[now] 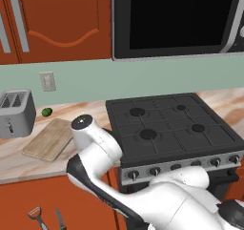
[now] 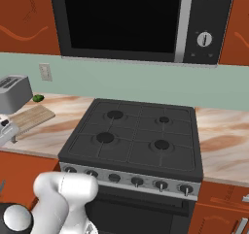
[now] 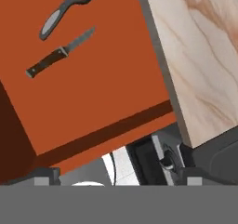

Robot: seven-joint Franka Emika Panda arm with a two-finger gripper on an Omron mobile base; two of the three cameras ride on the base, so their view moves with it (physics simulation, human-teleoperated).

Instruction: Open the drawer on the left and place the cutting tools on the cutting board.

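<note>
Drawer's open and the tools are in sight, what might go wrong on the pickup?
The knife and peeler lie flat and close together on the drawer floor, so the open gripper may nudge one while grabbing the other. The cutting board sits beside the toaster, inviting a bump.

Arm (image 1: pixel 102 157) folded low, tool (image 3: pixel 116 174) apparently wide apart.

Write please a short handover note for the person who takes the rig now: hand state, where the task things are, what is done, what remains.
Hand: open, holding nothing, above the open drawer.
Drawer: already pulled out, left of the stove. Inside lie the knife and the peeler, side by side, untouched.
Cutting board: on the counter beside the toaster, nothing on it; a lime sits behind it.
Done: drawer opened.
Left: pick up the knife and the peeler one after the other and lay them on the cutting board.
</note>
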